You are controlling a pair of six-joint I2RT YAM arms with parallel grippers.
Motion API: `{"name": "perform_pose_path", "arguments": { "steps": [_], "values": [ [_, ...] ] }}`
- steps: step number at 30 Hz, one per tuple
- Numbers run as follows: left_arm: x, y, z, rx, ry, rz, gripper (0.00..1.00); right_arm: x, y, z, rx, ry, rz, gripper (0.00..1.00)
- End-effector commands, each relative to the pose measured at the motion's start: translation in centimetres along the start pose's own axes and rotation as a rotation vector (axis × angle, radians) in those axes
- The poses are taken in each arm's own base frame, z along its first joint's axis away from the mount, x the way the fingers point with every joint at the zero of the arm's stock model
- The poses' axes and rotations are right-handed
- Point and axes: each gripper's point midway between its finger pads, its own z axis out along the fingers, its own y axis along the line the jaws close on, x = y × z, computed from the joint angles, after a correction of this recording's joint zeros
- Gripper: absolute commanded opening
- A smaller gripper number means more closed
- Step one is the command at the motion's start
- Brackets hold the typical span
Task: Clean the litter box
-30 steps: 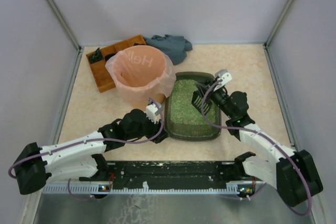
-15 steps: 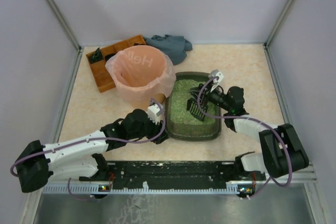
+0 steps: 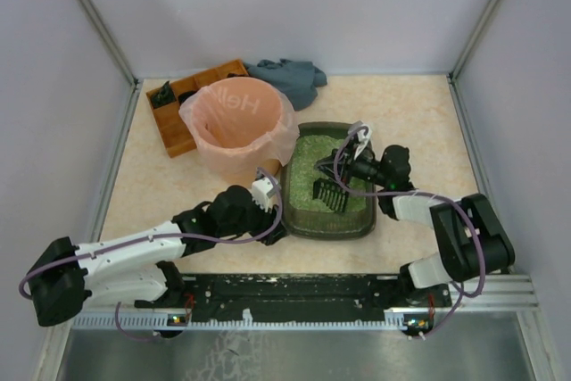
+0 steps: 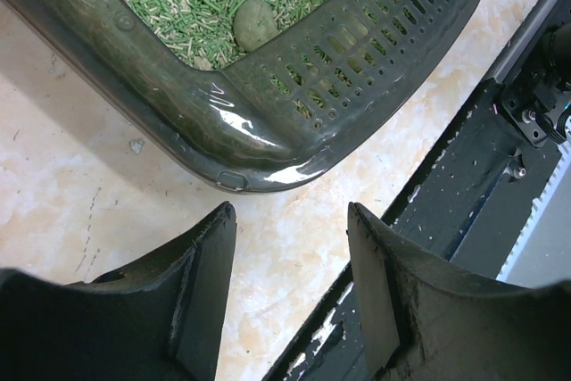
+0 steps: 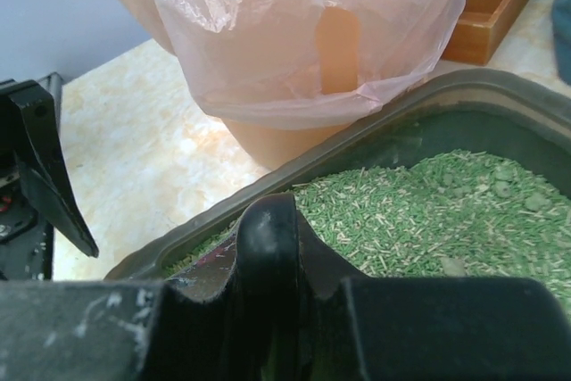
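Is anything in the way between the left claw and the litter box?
Nothing visible does. The left gripper, open, faces the litter box's near corner with only bare table between. The right gripper holds a scoop inside the box, away from that corner.

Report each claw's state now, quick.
Left claw: open, empty, beside the dark grey-green plastic litter box corner.
Right claw: shut on the black slotted plastic scoop.
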Motion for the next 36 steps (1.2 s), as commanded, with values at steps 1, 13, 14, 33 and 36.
{"name": "perform_pose_path", "arguments": {
  "steps": [1,13,14,33,36],
  "values": [
    [-1.5,-0.8,0.2,0.032,-0.034,0.014,0.59,0.7,0.9,0.5,-0.083,0.024,0.099,0.00],
    [-1.4,-0.8,0.3,0.029,-0.026,0.019,0.59,2.3,2.5,0.7,-0.131,0.036,0.466,0.00],
    [-1.4,-0.8,0.3,0.029,-0.026,0.019,0.59,2.4,2.7,0.7,-0.138,0.050,0.489,0.00],
    [-1.4,-0.8,0.1,0.030,-0.030,0.019,0.59,6.8,-0.6,1.6,0.150,0.260,0.669,0.00],
    [-1.4,-0.7,-0.1,0.027,-0.032,0.019,0.59,6.3,-1.1,2.2,0.148,0.214,0.675,0.00]
  ]
}}
